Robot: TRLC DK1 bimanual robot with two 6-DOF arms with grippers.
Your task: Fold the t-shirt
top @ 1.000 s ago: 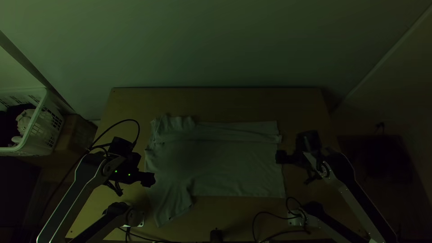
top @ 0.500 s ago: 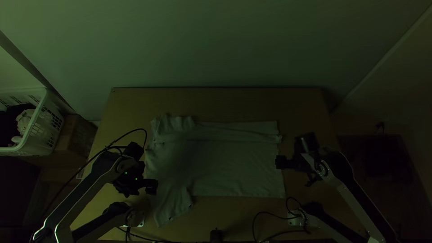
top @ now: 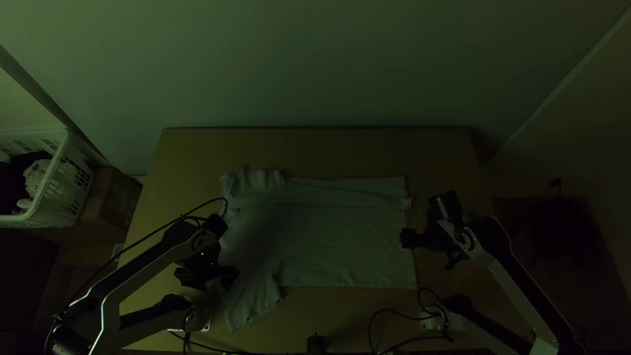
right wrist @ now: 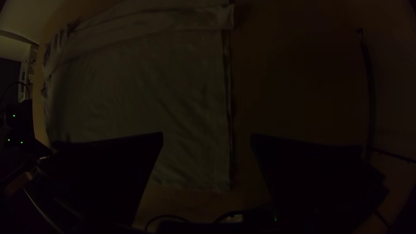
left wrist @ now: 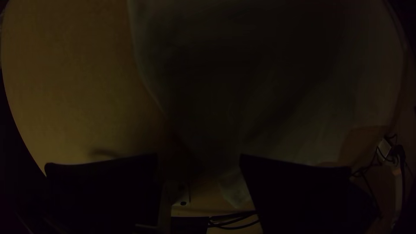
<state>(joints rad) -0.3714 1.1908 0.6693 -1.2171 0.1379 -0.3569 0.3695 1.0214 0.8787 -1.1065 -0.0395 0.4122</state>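
The left end effector (top: 231, 273) has just shifted slightly nearer, so that it is now over the left part of the t-shirt (top: 328, 243), close to where the near sleeve (top: 250, 306) leaves the body. That looks like lining up for the near side, the sleeve being the obvious piece to bring in next. It is spread wide, with no cloth pinched in it that I can make out.

The right end effector (top: 407, 238) has edged only a touch nearer. It is at the right-hand hem (top: 413, 263), also held wide and gripping nothing, and seems well placed for taking the hem end of the same side.

The t-shirt lies flat across the middle of the tabletop (top: 315, 148), its hem to the right. Along its far side a long strip (top: 342, 192) is turned in over the body, with the far sleeve (top: 253, 181) bunched at its left end. The near sleeve sticks out towards the near edge, so the near side is yet to be folded, and the task looks to be in its early part.

Against the earlier frame, the cloth looks the same; the arms alone have moved, the left one clearly more.
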